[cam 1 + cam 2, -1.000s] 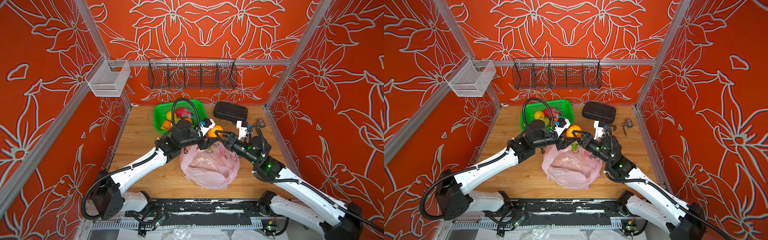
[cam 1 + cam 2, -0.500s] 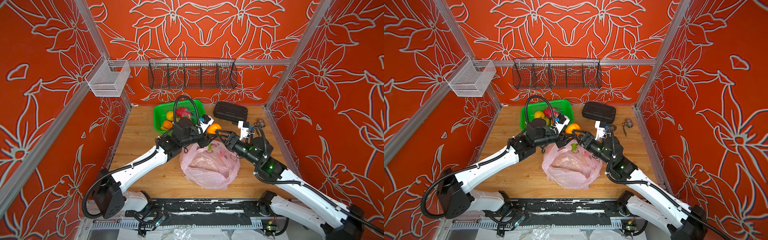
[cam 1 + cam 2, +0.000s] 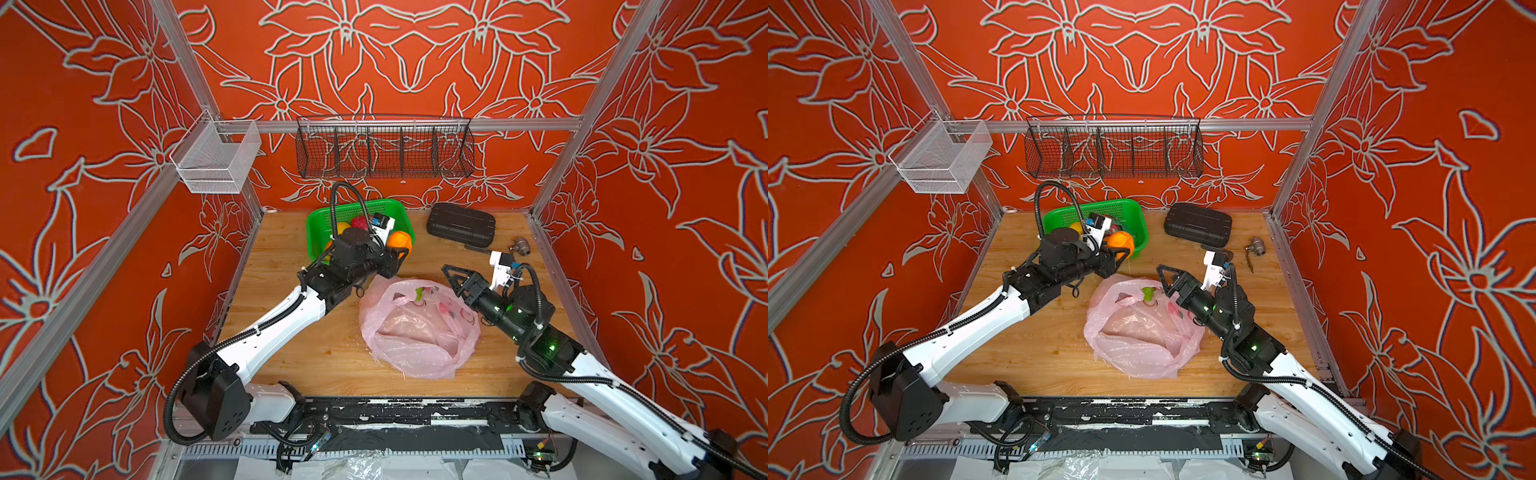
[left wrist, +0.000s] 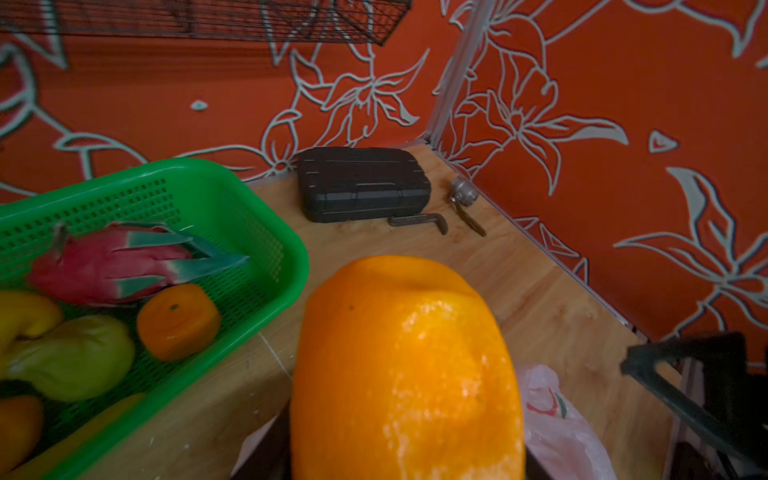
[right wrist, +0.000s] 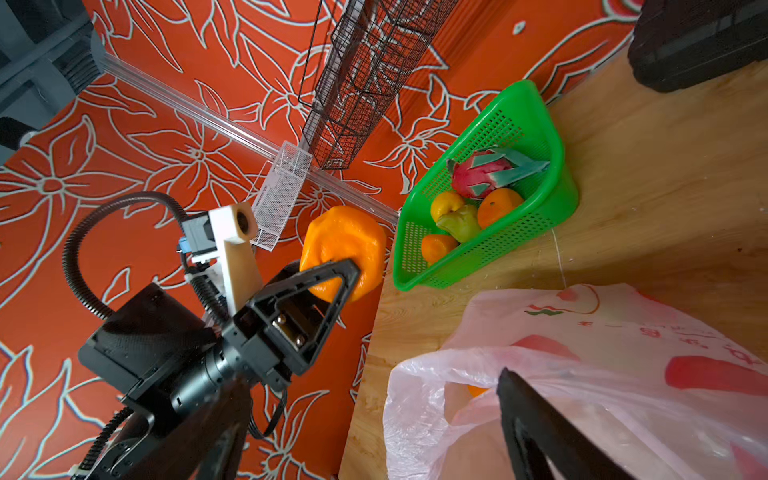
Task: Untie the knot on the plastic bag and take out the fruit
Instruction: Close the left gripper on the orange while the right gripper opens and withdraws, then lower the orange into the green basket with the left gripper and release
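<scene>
The orange fruit (image 3: 400, 240) is clamped in the partly closed left gripper (image 3: 395, 252) just beyond the plastic bag (image 3: 419, 332). It has been carried away from the bag's mouth to the rim of the green basket (image 3: 314, 232). The right gripper (image 3: 456, 279) has been opened wide, holds nothing, and has been withdrawn to the bag's right edge. The bag lies open on the tabletop (image 3: 291, 332).

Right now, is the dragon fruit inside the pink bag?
No, the dragon fruit lies in the green basket with other fruit.
</scene>
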